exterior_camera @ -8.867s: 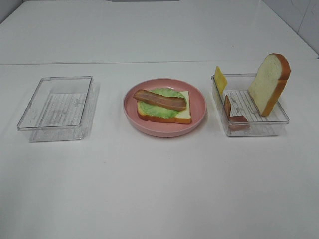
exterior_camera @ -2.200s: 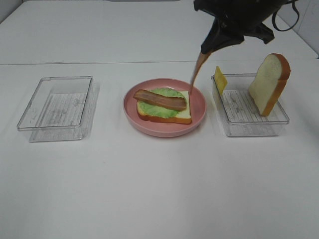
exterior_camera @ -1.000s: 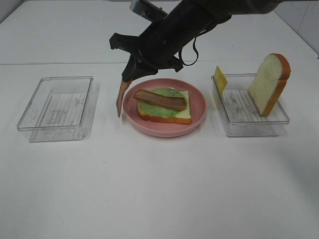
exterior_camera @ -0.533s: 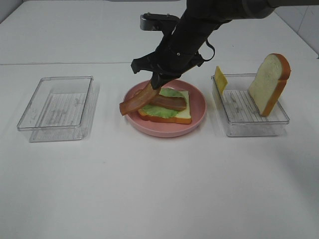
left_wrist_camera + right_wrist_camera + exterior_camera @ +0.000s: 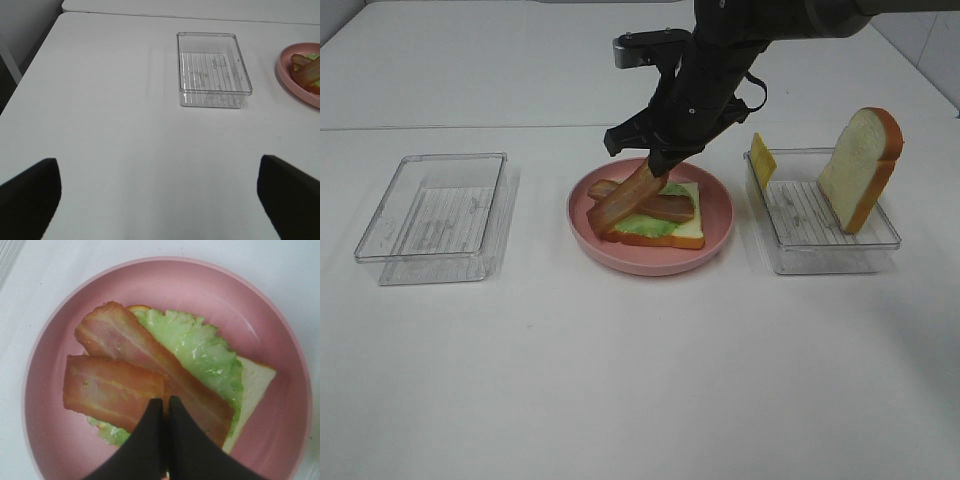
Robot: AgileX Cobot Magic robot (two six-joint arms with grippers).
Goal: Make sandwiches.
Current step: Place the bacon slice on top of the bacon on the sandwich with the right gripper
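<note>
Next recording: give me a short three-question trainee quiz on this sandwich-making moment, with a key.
1. True or false: the right gripper is shut on a reddish-brown bacon strip above the round pink plate.
2. Where does the upright white bread slice stand? A. in the left-hand tray; B. in the right-hand clear plastic tray; C. on the plate.
3. Fill in: the other bacon strip, lying flat on the plate's open sandwich, rests directly on the ____.

Key: 1 true; 2 B; 3 green lettuce leaf.
</note>
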